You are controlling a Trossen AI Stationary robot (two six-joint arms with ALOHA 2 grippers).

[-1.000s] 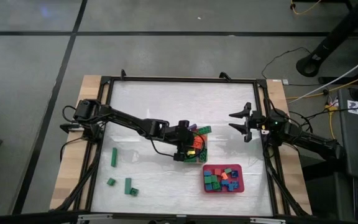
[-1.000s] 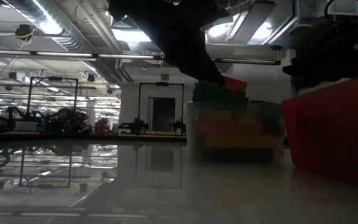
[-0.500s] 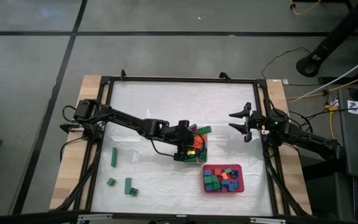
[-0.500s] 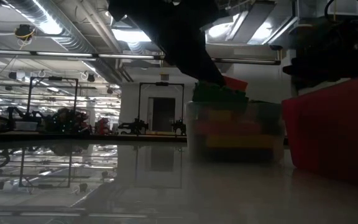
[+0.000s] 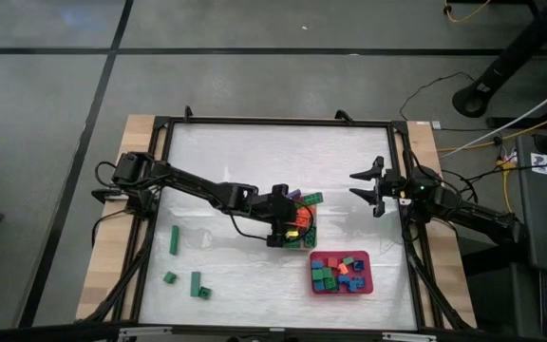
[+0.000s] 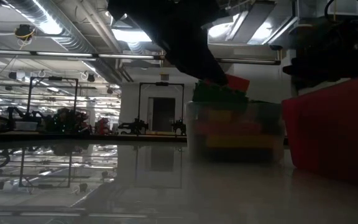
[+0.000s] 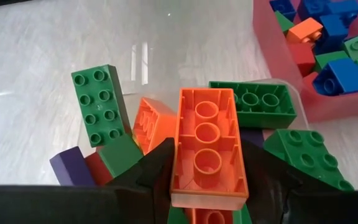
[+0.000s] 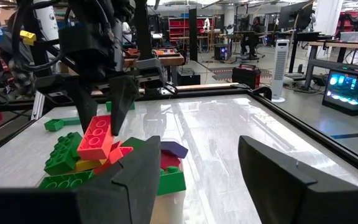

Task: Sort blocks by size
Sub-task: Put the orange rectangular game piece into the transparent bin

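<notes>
The orange brick (image 7: 207,146) I hold is a long bar, turned underside up so its hollow tubes show in my left wrist view; in the right wrist view it shows reddish-orange with its studs outward (image 8: 97,138). My left gripper (image 5: 285,226) is clamped on its long sides, just above the heap in the clear tub (image 5: 309,242). My left arm stretches from the table's left edge across to the tub near the middle. My right gripper (image 5: 367,187) hangs with its fingers apart and nothing between them, over the table's right side, well apart from the tub. The tub holds a loose pile of blocks (image 7: 263,102): green bars, a second orange piece, a purple one and a red one, some tilted against each other. The red tray (image 5: 365,285), just beside the tub toward the table's front, holds short square bricks (image 5: 335,271) in blue, green, red and orange. Four green bricks (image 5: 174,239) lie loose on the table (image 5: 254,152) at its front left.
</notes>
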